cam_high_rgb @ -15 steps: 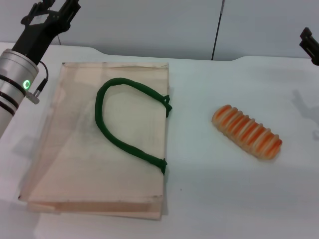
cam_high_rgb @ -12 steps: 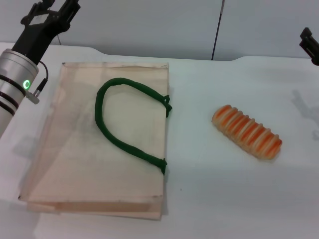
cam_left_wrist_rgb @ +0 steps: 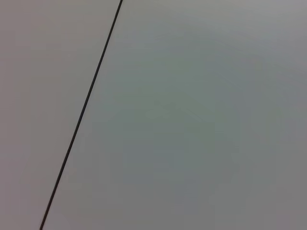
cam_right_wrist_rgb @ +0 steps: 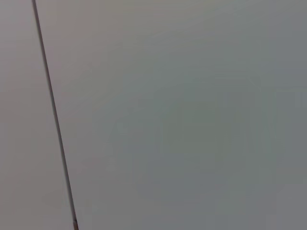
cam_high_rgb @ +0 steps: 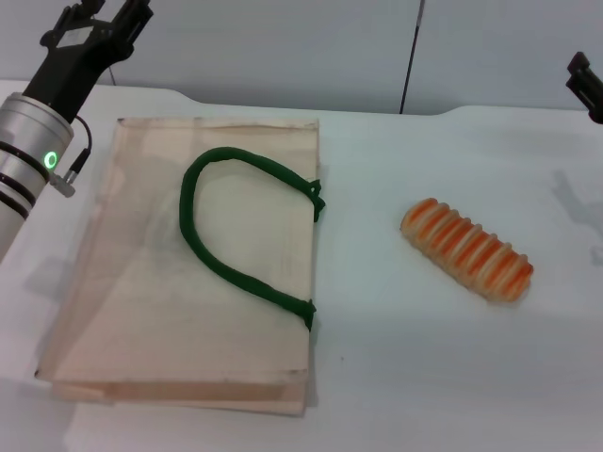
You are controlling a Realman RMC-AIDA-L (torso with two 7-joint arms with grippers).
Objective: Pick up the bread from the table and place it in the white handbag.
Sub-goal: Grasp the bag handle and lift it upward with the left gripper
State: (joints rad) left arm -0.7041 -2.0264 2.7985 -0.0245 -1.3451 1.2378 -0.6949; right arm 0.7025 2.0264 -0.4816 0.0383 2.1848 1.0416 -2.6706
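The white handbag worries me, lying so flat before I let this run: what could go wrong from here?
1. The white handbag lies flat on the table, mouth apparently closed, so the bread may land on top instead of inside.
2. The green handle lies across the bag and could snag a pincer.

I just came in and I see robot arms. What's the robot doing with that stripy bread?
Nothing is being held. The small tan toy bread with orange stripes lies on the white table, apart from the flat cream fabric handbag with green rope handles. The left gripper is raised at the far left; the right gripper sits at the right edge.
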